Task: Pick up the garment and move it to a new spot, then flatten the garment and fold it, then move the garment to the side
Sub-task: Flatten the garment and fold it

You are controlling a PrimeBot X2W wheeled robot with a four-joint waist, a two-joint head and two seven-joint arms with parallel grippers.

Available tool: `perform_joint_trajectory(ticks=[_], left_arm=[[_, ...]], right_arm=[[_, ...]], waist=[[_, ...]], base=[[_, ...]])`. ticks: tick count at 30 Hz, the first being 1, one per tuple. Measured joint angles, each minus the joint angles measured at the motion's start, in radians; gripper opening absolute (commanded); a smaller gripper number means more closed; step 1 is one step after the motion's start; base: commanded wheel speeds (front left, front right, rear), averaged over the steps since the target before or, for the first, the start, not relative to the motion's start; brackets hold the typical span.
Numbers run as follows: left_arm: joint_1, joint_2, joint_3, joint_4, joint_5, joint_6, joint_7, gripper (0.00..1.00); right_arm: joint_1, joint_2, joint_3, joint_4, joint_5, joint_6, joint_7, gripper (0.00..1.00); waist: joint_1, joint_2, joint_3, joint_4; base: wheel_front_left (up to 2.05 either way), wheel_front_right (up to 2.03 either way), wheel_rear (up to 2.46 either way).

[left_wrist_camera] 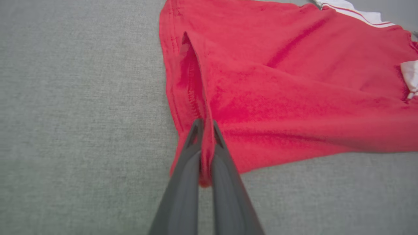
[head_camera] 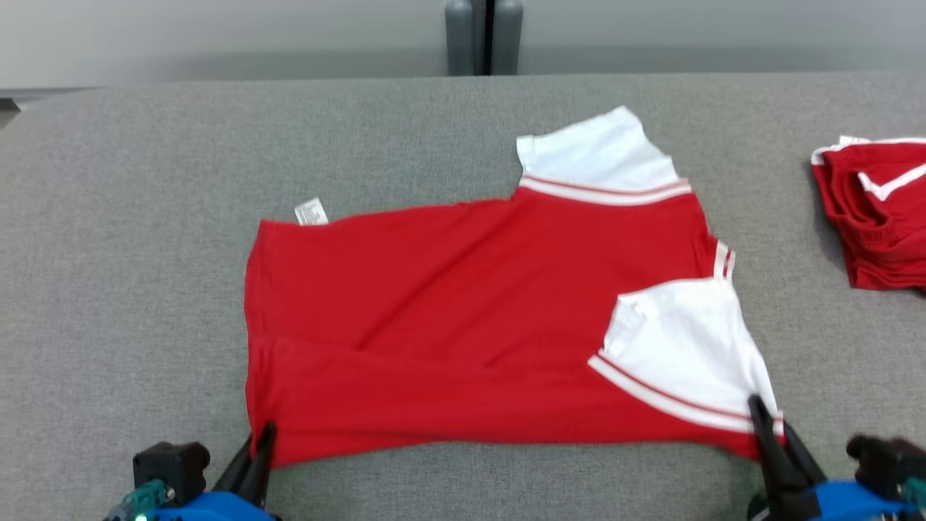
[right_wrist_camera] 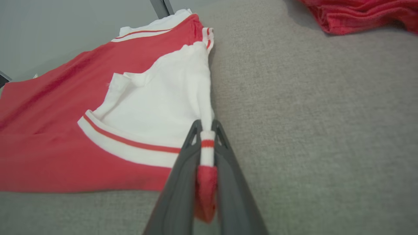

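Observation:
The garment [head_camera: 463, 318] is a red shirt with white sleeves and striped trim, spread flat on the grey table, its hem at the left and a side edge towards me. My left gripper [head_camera: 260, 441] is shut on the near left corner, at the hem; the left wrist view shows red cloth [left_wrist_camera: 205, 143] pinched between the fingers [left_wrist_camera: 183, 182]. My right gripper [head_camera: 759, 416] is shut on the near right corner, where the right wrist view shows the white striped sleeve edge [right_wrist_camera: 207, 143] and red fabric squeezed between its fingers [right_wrist_camera: 235, 182].
A second red and white piece of clothing [head_camera: 879, 210] lies bunched at the table's right edge, also seen as red cloth [right_wrist_camera: 359, 14]. A grey post [head_camera: 483, 36] stands behind the far edge. Grey tabletop [head_camera: 130, 239] surrounds the shirt.

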Motion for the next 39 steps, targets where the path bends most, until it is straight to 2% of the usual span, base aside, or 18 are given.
perform_joint_trajectory(ticks=[6, 10, 11, 12, 13, 20, 26, 32, 39], left_arm=[[0.069, 0.024, 0.002, -0.026, -0.030, 0.003, 0.063, 0.00], [0.090, 0.025, -0.001, -0.015, -0.049, 0.003, 0.084, 0.00], [0.093, 0.024, -0.003, -0.011, -0.049, 0.003, 0.086, 0.37], [0.095, 0.024, -0.009, -0.006, -0.049, 0.003, 0.091, 1.00], [0.097, 0.022, -0.013, 0.000, -0.049, 0.003, 0.097, 1.00], [0.084, -0.032, 0.027, -0.035, -0.007, 0.075, -0.074, 1.00], [0.017, -0.043, 0.037, -0.084, 0.080, 0.120, -0.209, 1.00], [-0.021, -0.048, 0.028, -0.117, 0.113, 0.144, -0.231, 1.00], [-0.046, -0.038, 0.029, -0.123, 0.118, 0.153, -0.198, 1.00]], right_arm=[[0.174, 0.055, -0.019, -0.108, -0.008, 0.000, 0.058, 0.00], [0.238, 0.073, -0.008, -0.136, -0.009, 0.000, 0.087, 0.00], [0.239, 0.074, -0.008, -0.140, -0.016, 0.000, 0.086, 0.34], [0.237, 0.076, -0.012, -0.145, -0.030, 0.000, 0.082, 0.69], [0.235, 0.077, -0.017, -0.152, -0.045, 0.000, 0.080, 1.00], [0.148, 0.079, -0.058, -0.250, -0.140, 0.000, 0.015, 1.00], [0.076, 0.078, -0.065, -0.374, -0.193, 0.000, 0.048, 1.00], [0.060, 0.077, -0.068, -0.427, -0.203, 0.000, 0.083, 1.00], [0.042, 0.078, -0.067, -0.443, -0.202, 0.000, 0.092, 1.00]], waist=[[-0.0001, 0.0000, -0.045, -0.004], [-0.0002, 0.0000, -0.071, -0.008], [-0.0002, 0.0000, -0.076, -0.010], [-0.0002, 0.0001, -0.081, -0.011], [-0.0001, 0.0001, -0.086, -0.011], [0.0000, 0.0001, -0.103, -0.010], [0.0000, 0.0001, -0.117, -0.023], [0.0000, 0.0001, -0.120, -0.034], [0.0000, 0.0001, -0.091, -0.042]], base=[[0.00, 0.00, 0.00], [0.00, 0.00, 0.00], [0.00, 0.00, 0.00], [0.00, 0.00, 0.00], [0.00, 0.00, 0.00], [0.00, 0.00, 0.00], [0.00, 0.00, 0.00], [0.00, 0.00, 0.00], [0.00, 0.00, 0.00]])
